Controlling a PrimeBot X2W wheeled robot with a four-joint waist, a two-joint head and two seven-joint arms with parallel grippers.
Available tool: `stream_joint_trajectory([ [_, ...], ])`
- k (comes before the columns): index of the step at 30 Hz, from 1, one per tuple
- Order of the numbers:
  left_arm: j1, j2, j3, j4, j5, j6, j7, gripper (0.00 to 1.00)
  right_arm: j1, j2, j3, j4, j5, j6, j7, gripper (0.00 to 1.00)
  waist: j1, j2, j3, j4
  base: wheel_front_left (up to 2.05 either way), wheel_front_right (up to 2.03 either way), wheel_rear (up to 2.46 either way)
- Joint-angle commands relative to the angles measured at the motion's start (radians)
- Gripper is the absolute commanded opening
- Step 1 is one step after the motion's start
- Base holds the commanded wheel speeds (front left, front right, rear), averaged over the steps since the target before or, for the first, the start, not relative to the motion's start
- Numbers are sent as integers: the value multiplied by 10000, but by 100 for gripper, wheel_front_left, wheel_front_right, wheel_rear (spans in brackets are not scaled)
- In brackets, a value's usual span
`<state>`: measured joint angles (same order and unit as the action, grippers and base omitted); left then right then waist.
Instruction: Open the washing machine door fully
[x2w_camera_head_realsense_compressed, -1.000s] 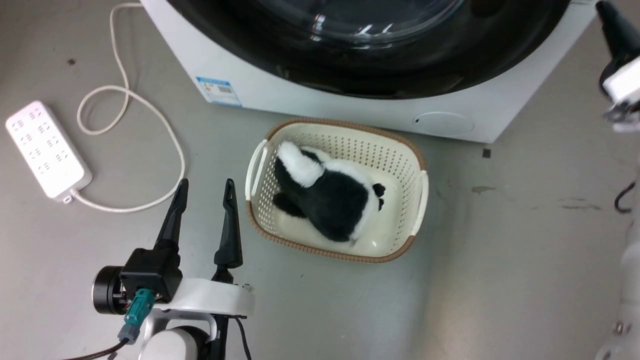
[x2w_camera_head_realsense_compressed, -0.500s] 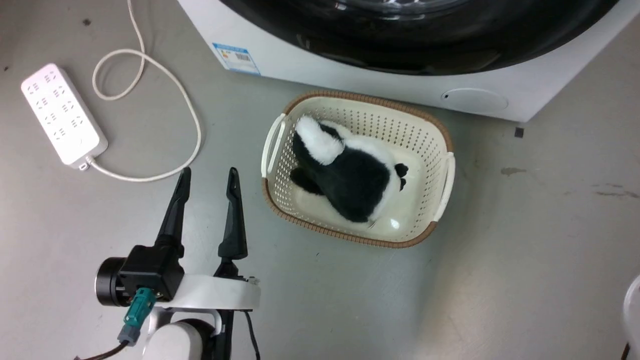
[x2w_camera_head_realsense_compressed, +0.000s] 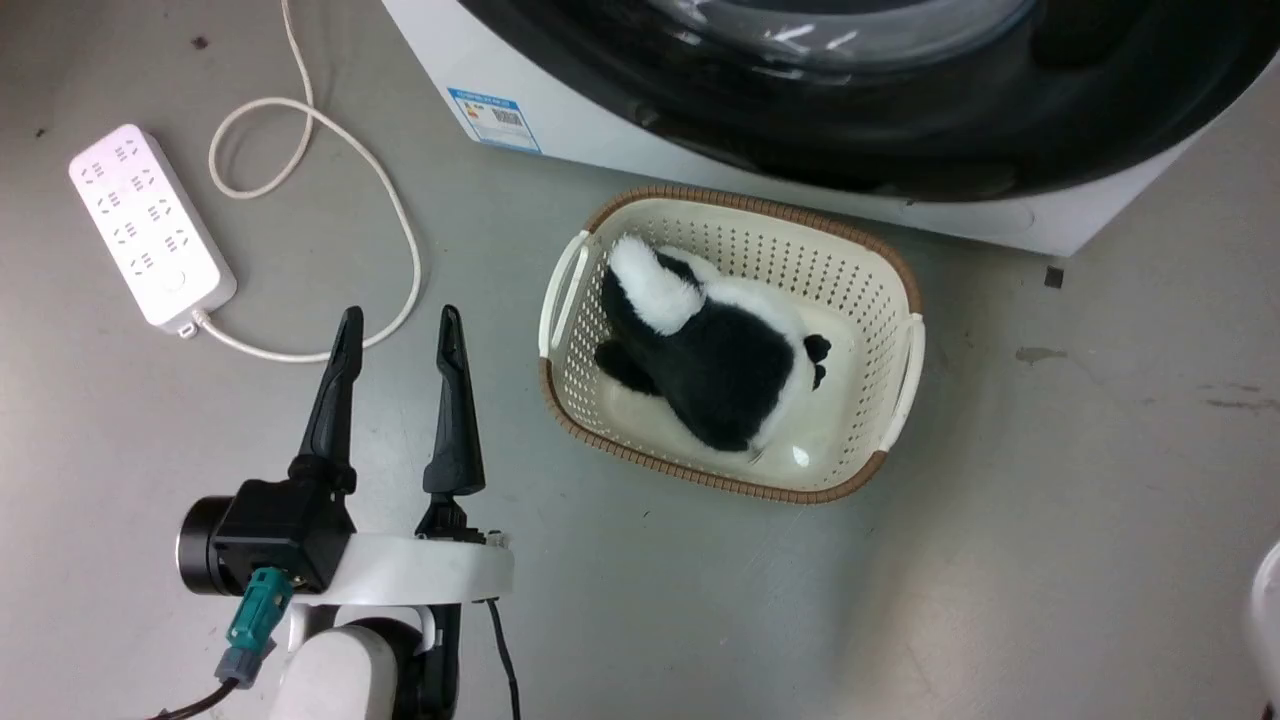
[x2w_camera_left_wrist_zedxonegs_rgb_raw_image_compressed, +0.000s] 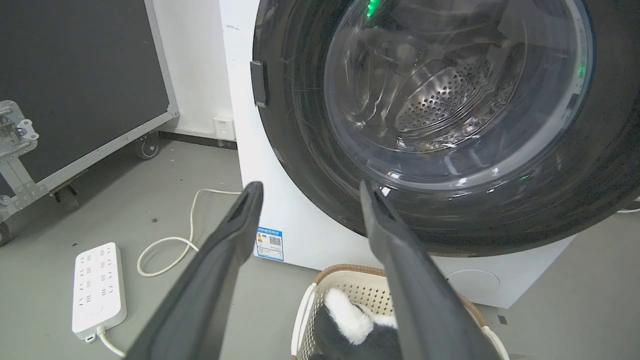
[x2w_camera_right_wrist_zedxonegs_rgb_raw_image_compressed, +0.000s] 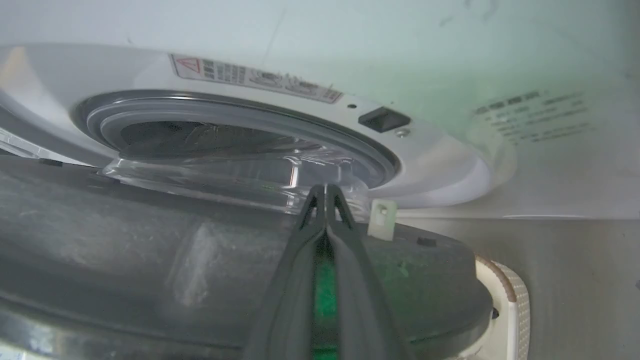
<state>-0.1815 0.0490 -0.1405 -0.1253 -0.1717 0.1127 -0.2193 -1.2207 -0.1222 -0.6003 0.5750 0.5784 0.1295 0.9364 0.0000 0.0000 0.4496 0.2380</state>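
The washing machine door (x2w_camera_right_wrist_zedxonegs_rgb_raw_image_compressed: 150, 250) stood partly open, clear of the washing machine (x2w_camera_right_wrist_zedxonegs_rgb_raw_image_compressed: 440, 170) front, judged short of full swing. Right gripper (x2w_camera_right_wrist_zedxonegs_rgb_raw_image_compressed: 325, 191) fingers were clenched on nothing at the door's inner face. Left gripper (x2w_camera_head_realsense_compressed: 400, 314) fingers were spread, idle over the floor (x2w_camera_head_realsense_compressed: 700, 600).

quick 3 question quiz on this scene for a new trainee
1. True or false: the left gripper has its fingers closed.
2. What lies in the basket? A towel, B plush toy, C shoes.
3. Is the washing machine door latched or ajar?
Key: 1 false, they are open. 2 B. 3 ajar: the right wrist view shows a gap between it and the washing machine.
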Motion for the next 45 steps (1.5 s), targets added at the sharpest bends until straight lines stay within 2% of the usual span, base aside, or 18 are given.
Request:
stream_joint_trajectory([
  [1, -27, 11, -1, -11, -82, 45, -126, 100, 252, 318, -105, -41, 283, 14, 431, 0, 0, 0, -182, -48, 0, 0, 0],
  [6, 275, 11, -274, 266, 36, -211, -230, 100, 1299, 637, -357, -541, 923, 13, 1393, 0, 0, 0, -671, -189, 0, 0, 0],
  [8, 553, 12, -360, 447, 61, -344, -314, 100, 2218, 708, -139, -764, 1917, 12, 2045, 0, 0, 0, -1177, -217, 0, 0, 0],
  [9, 774, 12, -362, 500, 11, -392, -377, 100, 2999, 714, 764, -888, 3076, 12, 2241, 0, 0, 0, -1510, -211, 0, 0, 0],
  [12, 1017, 12, -355, 537, -20, -410, -425, 100, 3941, 717, 1954, -1063, 4441, 12, 2310, 0, 0, 0, -1853, -226, 0, 0, 0],
  [21, 1753, 12, -372, 619, 177, -605, -425, 100, 6922, 719, 5693, -2196, 7110, 12, 1193, 0, 0, 0, -2690, -184, 0, 0, 0],
  [27, 2300, 12, -529, 738, 339, -810, -425, 100, 7948, 719, 7523, -2988, 7952, 12, 286, 0, 0, 0, -2889, -76, 0, 0, 0],
  [31, 2432, 12, -540, 668, 219, -717, -425, 100, 8220, 719, 8082, -3182, 8188, 12, -169, 0, 0, 0, -2889, -20, 0, 0, 0],
  [35, 2416, 12, -566, 670, 188, -687, -425, 100, 8346, 719, 8460, -3483, 7876, 12, -547, 0, 0, 0, -2863, -62, 0, 0, 0],
  [36, 2388, 12, -547, 662, 160, -671, -425, 100, 8330, 719, 8351, -3554, 7726, 12, -852, 23, 0, 0, -2873, -88, 0, 0, 0],
  [38, 2342, 12, -474, 632, 90, -632, -425, 100, 8262, 714, 8118, -3708, 7365, 12, -1384, 100, 0, 0, -2921, -161, 0, 0, 0],
  [42, 2271, 12, -333, 595, 68, -695, -425, 100, 8159, 406, 7580, -4261, 5938, 12, -2846, 100, 0, 0, -3059, -393, 0, 0, 0],
  [45, 2239, 12, -88, 529, -191, -744, -425, 100, 8165, -139, 7499, -4948, 4429, 12, -4584, 100, 0, 0, -3119, -708, 0, 0, 0],
])
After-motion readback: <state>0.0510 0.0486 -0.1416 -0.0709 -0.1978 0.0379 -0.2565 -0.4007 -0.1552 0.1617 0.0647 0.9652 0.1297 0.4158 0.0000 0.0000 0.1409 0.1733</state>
